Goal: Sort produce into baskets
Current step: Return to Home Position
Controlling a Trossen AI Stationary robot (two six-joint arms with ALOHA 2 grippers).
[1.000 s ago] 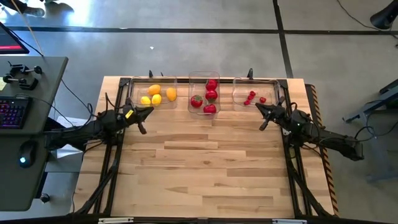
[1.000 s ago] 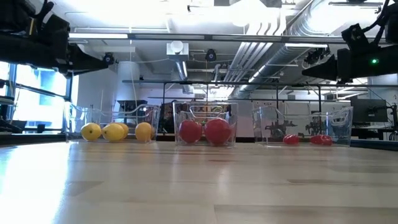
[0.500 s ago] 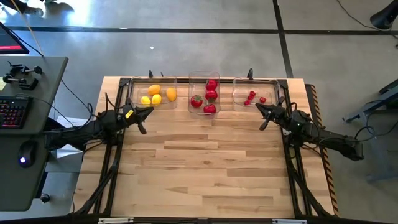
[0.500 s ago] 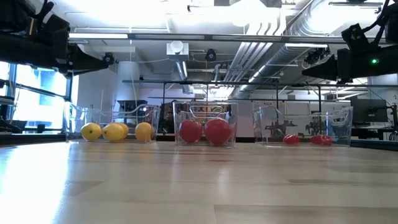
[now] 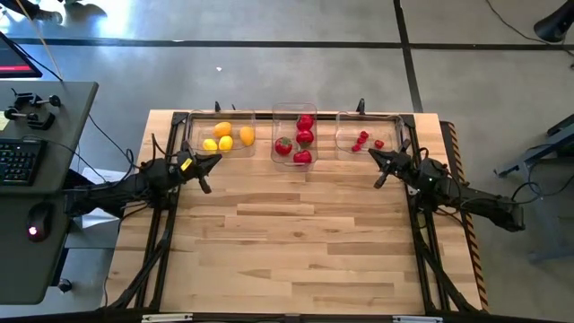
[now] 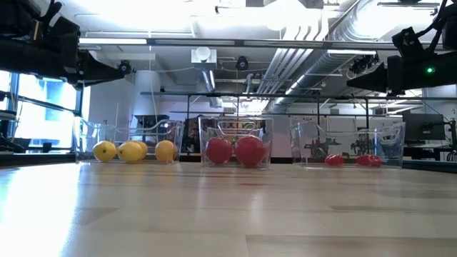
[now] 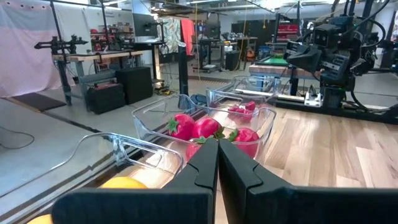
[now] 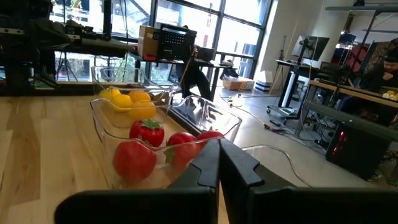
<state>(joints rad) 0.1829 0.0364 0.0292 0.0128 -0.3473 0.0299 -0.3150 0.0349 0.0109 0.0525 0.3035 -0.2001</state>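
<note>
Three clear baskets stand in a row along the table's far edge. The left basket (image 5: 221, 135) holds yellow and orange lemon-shaped fruits (image 5: 224, 141). The middle basket (image 5: 294, 133) holds round red fruits (image 5: 303, 137), some green-topped. The right basket (image 5: 368, 133) holds tiny red berries (image 5: 361, 139). My left gripper (image 5: 213, 161) hovers shut and empty at the table's left edge, just near of the left basket. My right gripper (image 5: 373, 154) hovers shut and empty at the right edge, just near of the right basket. Both point level toward the middle.
The wooden tabletop (image 5: 296, 233) spreads bare in front of the baskets. A desk with a keyboard (image 5: 18, 161) stands left of the table. Black frame rails (image 5: 421, 260) run along both table sides.
</note>
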